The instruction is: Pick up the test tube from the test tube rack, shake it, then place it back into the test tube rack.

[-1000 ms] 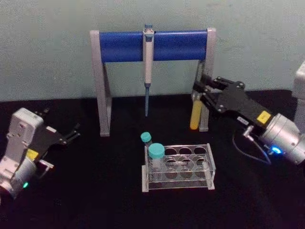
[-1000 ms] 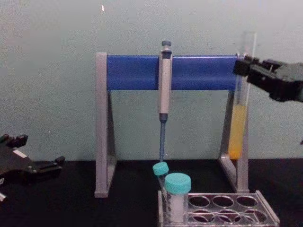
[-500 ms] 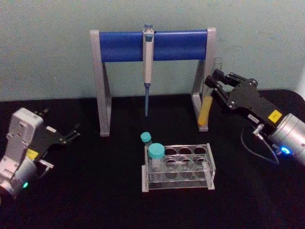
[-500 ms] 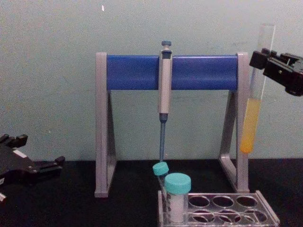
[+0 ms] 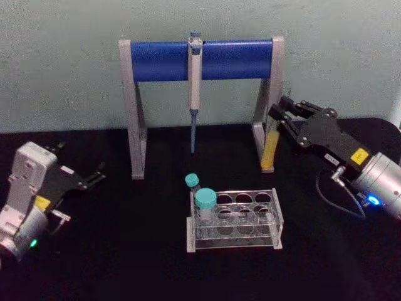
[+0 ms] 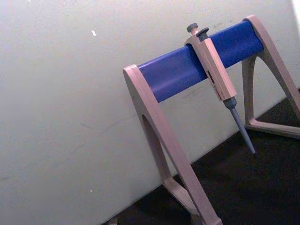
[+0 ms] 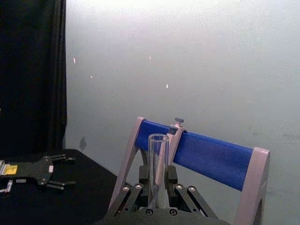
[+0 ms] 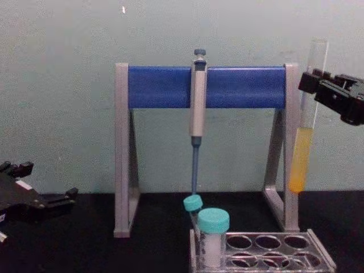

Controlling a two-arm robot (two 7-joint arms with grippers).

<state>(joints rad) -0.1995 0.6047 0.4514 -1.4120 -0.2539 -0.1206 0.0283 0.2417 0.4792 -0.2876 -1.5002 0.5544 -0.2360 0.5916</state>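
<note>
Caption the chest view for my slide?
Right gripper holds the test tube, slightly tilted, raised behind the test tube rack by the pipette stand; left gripper parked.

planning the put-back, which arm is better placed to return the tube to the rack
Right: the right claw holds the test tube upright behind the test tube rack; the left claw sits empty far left.

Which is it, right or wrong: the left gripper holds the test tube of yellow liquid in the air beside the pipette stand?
Wrong arm: the right gripper holds the test tube of yellow liquid in the air beside the pipette stand, as the chest view shows; the left gripper sits low at left.
</note>
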